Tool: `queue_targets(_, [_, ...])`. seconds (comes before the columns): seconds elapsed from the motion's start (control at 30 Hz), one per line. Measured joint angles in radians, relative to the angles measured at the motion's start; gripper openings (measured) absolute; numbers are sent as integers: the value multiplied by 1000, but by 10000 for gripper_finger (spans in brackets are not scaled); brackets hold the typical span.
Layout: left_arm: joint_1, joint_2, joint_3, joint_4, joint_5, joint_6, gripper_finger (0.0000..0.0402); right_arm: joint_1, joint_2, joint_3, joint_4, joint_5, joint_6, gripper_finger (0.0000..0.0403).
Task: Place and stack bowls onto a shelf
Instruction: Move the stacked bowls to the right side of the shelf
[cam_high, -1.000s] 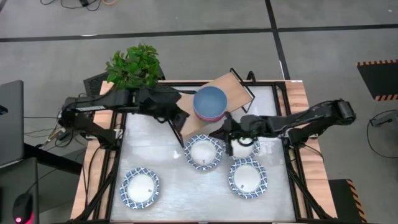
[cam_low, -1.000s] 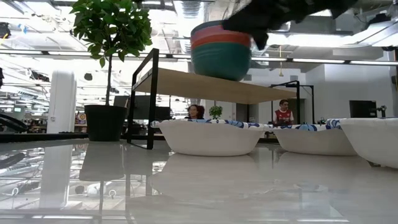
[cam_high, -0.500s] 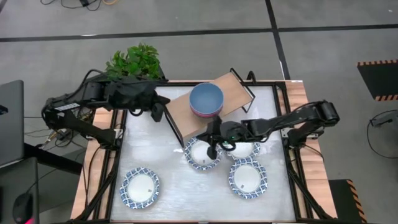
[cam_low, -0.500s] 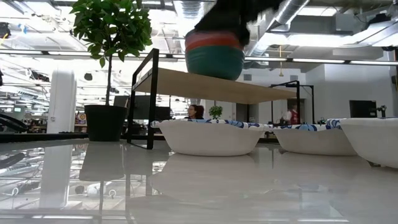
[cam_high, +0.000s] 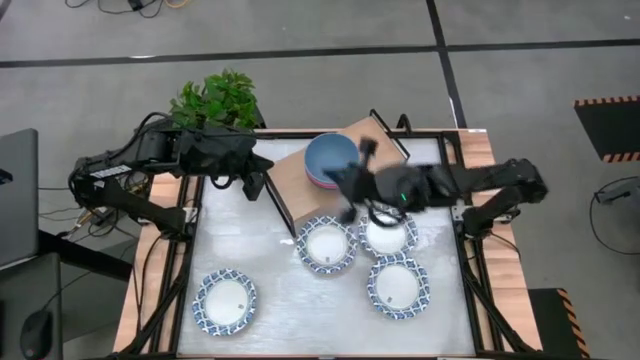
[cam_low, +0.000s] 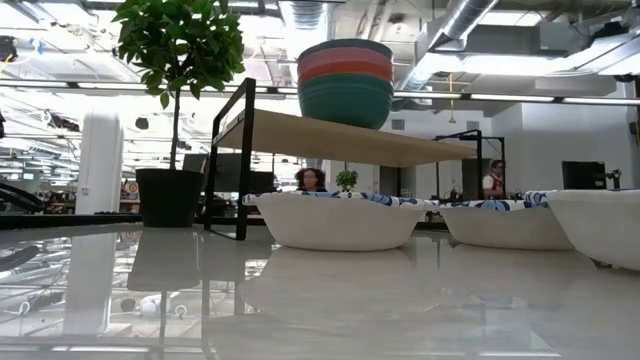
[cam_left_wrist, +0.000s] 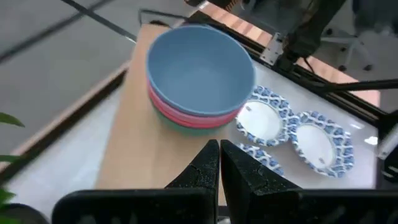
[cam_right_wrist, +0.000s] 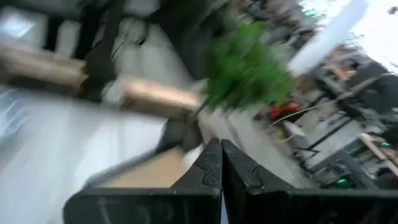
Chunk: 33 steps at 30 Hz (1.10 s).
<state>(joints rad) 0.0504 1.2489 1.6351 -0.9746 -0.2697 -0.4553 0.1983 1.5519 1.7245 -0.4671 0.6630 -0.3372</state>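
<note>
A blue bowl tops a stack of bowls (cam_high: 332, 160), over a pink-red and a green one (cam_low: 345, 85). The stack's base stands on the light-wood shelf (cam_high: 372, 148) at the table's far middle. On the tabletop, three white bowls with blue rims sit close together (cam_high: 327, 245), (cam_high: 390, 236), (cam_high: 398, 287), and another sits near left (cam_high: 225, 302). My left gripper (cam_high: 258, 182) hangs shut to the left of the shelf, its shut fingers showing in its wrist view (cam_left_wrist: 219, 163). My right gripper (cam_high: 346, 196) hangs shut above the white bowls, just in front of the stack, blurred.
A potted plant (cam_high: 215, 105) stands at the table's far left corner, behind my left arm. The shelf's black end frames (cam_low: 240, 160) rise from the tabletop. Bare tabletop lies along the near edge between the white bowls.
My left gripper has drawn back from the stack toward the table's left edge and risen a little. My right gripper has risen fast from just above the white bowls and rolled, staying shut. The stack has shifted slightly along the shelf and now stands still.
</note>
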Motion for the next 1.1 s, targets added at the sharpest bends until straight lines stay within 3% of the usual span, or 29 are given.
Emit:
queue_targets(0.17, [12,69,-5,-80,48,-32,0,-65,27,150,-63,14,-16,23])
queue_targets(0.3, [16,150,-4,-14,46,3,0,-63,4,204,-124,108,-80,22])
queue_targets(0.4, [27,208,-4,-4,48,-7,0,-63,-27,213,-171,161,-89,21])
queue_targets(0.6, [66,286,-4,-94,30,-33,0,-61,-102,217,-230,163,-57,23])
queue_targets(1.1, [147,392,-4,32,135,41,0,-55,-161,216,-299,162,-45,23])
